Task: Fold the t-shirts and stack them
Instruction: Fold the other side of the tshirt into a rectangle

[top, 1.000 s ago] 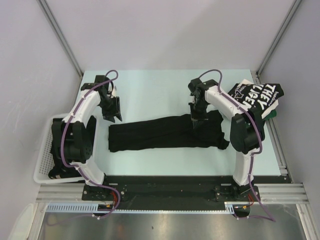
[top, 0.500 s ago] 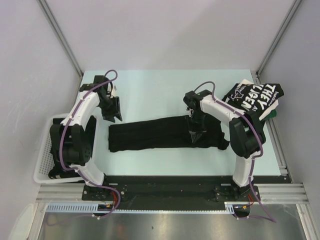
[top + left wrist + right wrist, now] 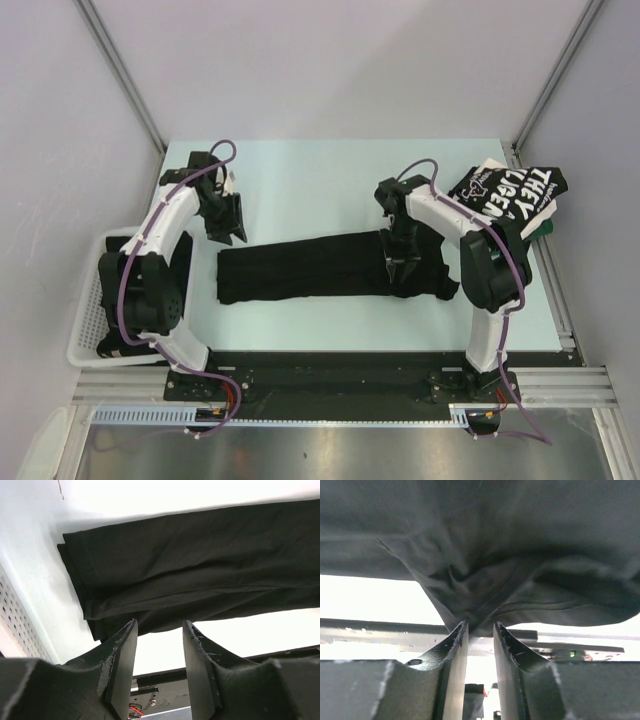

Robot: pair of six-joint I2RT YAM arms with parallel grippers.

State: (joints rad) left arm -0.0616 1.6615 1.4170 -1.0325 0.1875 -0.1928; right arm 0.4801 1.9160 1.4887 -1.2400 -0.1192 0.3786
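Note:
A black t-shirt [image 3: 310,265] lies folded into a long strip across the table; it fills the left wrist view [image 3: 200,565] and the right wrist view [image 3: 495,555]. My left gripper [image 3: 228,228] hangs open just beyond the strip's left end, with nothing between its fingers [image 3: 159,622]. My right gripper [image 3: 400,268] is above the strip's right part. Its jaws stand a little apart, with a pulled-up peak of black cloth at their tips [image 3: 480,624]. A second black t-shirt [image 3: 515,195] with big white lettering lies folded at the far right.
A white mesh basket [image 3: 85,300] stands off the table's left edge beside the left arm, with dark cloth inside. Something green [image 3: 545,228] peeks out from under the lettered shirt. Grey walls close in the table at the back and sides.
My right gripper has come down towards the near side along the strip and its jaws have parted. The left arm has stayed where it was.

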